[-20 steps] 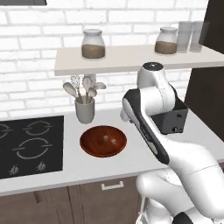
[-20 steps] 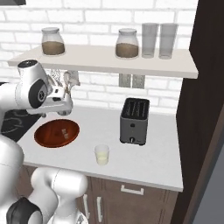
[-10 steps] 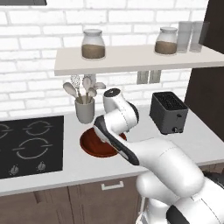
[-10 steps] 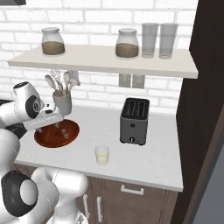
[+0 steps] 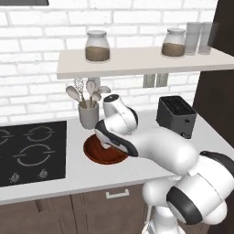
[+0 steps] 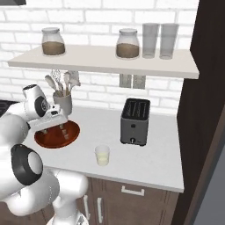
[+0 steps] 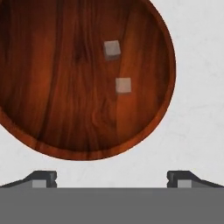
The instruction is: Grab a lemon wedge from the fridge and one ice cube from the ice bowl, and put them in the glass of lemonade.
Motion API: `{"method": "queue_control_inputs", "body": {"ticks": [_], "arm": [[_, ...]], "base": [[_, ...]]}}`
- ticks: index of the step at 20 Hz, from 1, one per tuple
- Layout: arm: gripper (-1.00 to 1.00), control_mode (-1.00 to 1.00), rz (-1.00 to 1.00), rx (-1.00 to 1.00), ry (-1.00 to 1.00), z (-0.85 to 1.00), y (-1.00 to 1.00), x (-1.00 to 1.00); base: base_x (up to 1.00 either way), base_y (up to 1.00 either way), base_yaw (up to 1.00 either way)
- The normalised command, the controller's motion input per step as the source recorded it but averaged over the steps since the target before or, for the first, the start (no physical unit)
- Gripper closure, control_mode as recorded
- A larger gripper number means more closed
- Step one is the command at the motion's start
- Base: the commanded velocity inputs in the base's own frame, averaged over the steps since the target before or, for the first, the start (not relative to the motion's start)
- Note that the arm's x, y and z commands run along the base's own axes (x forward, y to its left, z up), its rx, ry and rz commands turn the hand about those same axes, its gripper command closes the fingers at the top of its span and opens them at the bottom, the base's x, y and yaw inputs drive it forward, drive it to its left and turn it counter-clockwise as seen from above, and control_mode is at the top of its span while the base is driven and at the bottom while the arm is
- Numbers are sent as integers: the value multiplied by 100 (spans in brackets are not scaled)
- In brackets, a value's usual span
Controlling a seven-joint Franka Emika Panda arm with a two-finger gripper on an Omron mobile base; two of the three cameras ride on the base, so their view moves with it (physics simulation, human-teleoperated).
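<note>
The reddish-brown ice bowl (image 7: 52, 87) lies just ahead of my gripper (image 7: 112, 178), whose fingertips stand wide apart over bare white counter with nothing between them. Two pale grey ice cubes sit in the bowl's right half, one ice cube (image 7: 112, 49) farther in and the other (image 7: 123, 85) nearer. From the right base view the gripper (image 6: 53, 129) hangs low over the ice bowl (image 6: 57, 141). The glass of lemonade (image 6: 102, 155) stands on the counter to the bowl's right. In the left base view my arm covers much of the ice bowl (image 5: 98, 156). Fridge and lemon wedge are out of view.
A black toaster (image 6: 134, 121) stands right of the bowl and a grey utensil holder (image 6: 63, 102) just behind it. The black hob (image 5: 27, 151) lies to the left. A shelf (image 6: 105, 61) with jars and tall glasses hangs overhead. A dark tall panel (image 6: 206, 110) bounds the right.
The arm has swung left and down from an upright pose near the toaster, and the hand has come low over the bowl. Its jaws stayed wide.
</note>
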Motion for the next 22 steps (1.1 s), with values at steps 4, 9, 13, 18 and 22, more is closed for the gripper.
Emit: {"method": "queue_control_inputs", "body": {"ticks": [4,9,13,18,22], "arm": [[-100,-100,0,0,0,-33,-1,40],[-100,-100,0,0,0,-35,0,35],[-100,-100,0,0,0,-57,-1,16],[-100,-100,0,0,0,-49,-7,8],[-100,-100,0,0,-1,-43,-4,13]], "base": [[0,0,0],[0,0,0],[0,0,0],[0,0,0],[0,0,0]]}}
